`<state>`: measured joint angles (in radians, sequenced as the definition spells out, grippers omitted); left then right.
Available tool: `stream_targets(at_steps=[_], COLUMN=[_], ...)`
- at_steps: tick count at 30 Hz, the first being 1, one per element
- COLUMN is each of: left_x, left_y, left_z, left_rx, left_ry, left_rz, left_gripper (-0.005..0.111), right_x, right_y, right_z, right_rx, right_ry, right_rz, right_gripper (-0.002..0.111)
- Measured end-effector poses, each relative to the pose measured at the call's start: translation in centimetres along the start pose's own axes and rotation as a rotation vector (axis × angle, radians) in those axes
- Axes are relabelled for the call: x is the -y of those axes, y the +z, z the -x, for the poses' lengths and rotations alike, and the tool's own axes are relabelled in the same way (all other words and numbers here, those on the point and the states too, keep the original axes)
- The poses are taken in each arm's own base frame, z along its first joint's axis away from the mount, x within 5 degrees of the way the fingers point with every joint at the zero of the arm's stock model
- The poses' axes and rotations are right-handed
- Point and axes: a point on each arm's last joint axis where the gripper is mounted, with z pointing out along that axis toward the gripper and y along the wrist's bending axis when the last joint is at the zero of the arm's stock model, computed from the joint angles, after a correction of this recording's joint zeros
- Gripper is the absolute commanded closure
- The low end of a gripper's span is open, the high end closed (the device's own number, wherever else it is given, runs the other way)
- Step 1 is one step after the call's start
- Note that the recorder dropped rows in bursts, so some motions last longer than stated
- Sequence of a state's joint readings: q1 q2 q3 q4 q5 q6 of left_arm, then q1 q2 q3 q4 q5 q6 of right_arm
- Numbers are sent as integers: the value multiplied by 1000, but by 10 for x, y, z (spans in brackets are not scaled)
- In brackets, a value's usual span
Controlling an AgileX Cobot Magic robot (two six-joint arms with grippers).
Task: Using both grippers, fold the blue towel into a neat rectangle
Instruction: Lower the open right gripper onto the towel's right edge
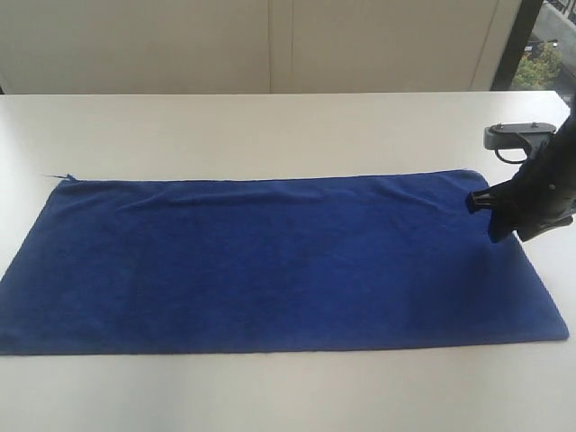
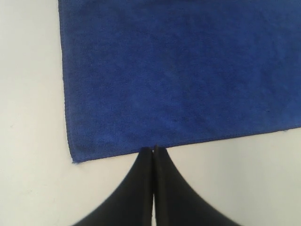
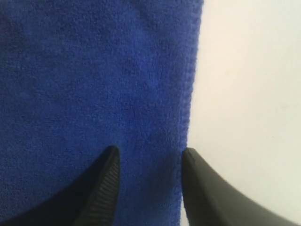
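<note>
Tabletop scene with a blue towel (image 1: 270, 261) spread flat on a white table (image 1: 270, 126), its long sides running left to right across the exterior view. The cloth is a deep royal blue and fuzzy, with faint wrinkles along its far edge and a short loose thread (image 1: 56, 176) sticking out at the far left corner.

The right gripper (image 1: 483, 219), matte black, reaches in from the right side and sits low over the towel's right end, near the far right corner. Its wrist camera shows two pointed jaws spread apart. One is over the blue cloth, and the other is right along the stitched hem where cloth meets table. Only flat towel shows between them, and it cannot be told whether the tips touch the cloth.

The left gripper (image 2: 153, 149) appears only in its own wrist camera. Its two black jaws are pressed tightly together and pinch nothing. Their tips sit over bare table, just at the towel's hem and near one corner; which corner cannot be told from that view.

Behind the table stands a pale wall (image 1: 270, 45), and at the top right a dark-framed window (image 1: 517, 45) shows green leaves outside
</note>
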<state>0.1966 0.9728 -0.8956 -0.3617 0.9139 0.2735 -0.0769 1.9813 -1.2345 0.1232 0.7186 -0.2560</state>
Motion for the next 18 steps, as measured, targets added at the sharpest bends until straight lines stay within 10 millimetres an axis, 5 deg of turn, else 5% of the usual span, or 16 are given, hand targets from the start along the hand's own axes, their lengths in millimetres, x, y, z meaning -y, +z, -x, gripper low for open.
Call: stream_targets(at_steps=[13, 18], left_x=[0, 0], left_y=[0, 0], left_z=[0, 0], left_rx=[0, 0], left_ry=[0, 0], left_rz=[0, 0], left_gripper=[107, 107], right_x=[2, 2], right_y=[11, 11], right_z=[0, -1], right_rx=[-8, -13], right_ry=[-6, -6], right_rz=[-8, -6], right_gripper=[68, 90])
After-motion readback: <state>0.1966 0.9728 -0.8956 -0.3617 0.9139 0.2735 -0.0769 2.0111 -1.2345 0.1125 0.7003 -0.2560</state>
